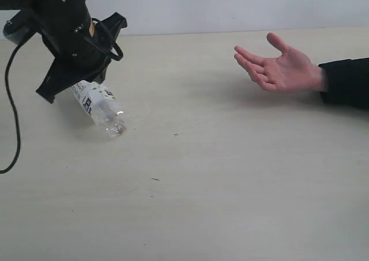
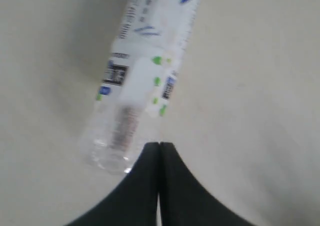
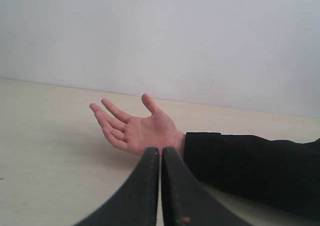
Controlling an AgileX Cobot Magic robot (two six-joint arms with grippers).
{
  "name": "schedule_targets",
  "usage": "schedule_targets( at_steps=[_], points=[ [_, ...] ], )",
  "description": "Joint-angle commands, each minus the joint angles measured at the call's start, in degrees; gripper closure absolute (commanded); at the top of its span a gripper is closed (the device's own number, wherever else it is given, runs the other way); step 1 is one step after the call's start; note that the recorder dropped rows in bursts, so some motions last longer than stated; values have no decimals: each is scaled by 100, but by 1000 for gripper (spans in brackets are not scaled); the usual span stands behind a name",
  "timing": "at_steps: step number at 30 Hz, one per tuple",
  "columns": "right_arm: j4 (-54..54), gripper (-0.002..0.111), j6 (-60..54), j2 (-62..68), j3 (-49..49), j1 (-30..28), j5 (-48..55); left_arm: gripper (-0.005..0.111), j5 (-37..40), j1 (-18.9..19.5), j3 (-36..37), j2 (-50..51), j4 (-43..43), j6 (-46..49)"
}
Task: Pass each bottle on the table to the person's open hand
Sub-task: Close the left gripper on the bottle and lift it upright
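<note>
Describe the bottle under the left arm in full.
The bottle is clear plastic with a white label carrying dark print and small green and blue marks. It lies on its side on the table, one clear end bare. The left gripper, shut, hangs close by without gripping it, covering the far end in the exterior view.

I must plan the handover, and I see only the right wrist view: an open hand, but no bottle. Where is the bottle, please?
Observer: One bottle lies on its side on the table, on the left of the exterior view, well apart from the hand.
Operator: Is the left gripper holding it?
Observer: No. The left gripper is shut on nothing; the bottle lies just past its tips.
Operator: Are other bottles there?
Observer: No view shows another one.
</note>
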Motion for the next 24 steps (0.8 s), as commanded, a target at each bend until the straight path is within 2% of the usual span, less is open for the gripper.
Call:
schedule_targets(
  at_steps=[1,2,4,10,12,21,24],
  points=[
    [21,105,-9,-26,14,-18,-18,106,-562,-127,-37,-5,44,-9],
    [21,105,-9,-26,14,-18,-18,103,-560,-127,-37,-5,30,36],
    [21,105,-9,-26,14,-18,-18,89,-463,-105,-27,35,49,85],
    [21,105,-9,-26,14,-18,-18,18,-210,-91,-27,266,591,51],
    [21,105,-9,-26,14,-18,-18,1,-377,-91,-27,371,696,51],
    [21,105,-9,-26,14,-18,-18,2,-367,-80,-27,618,431,28],
    [21,105,-9,-26,14,-18,-18,2,-367,78,-27,645,431,28]
  ],
)
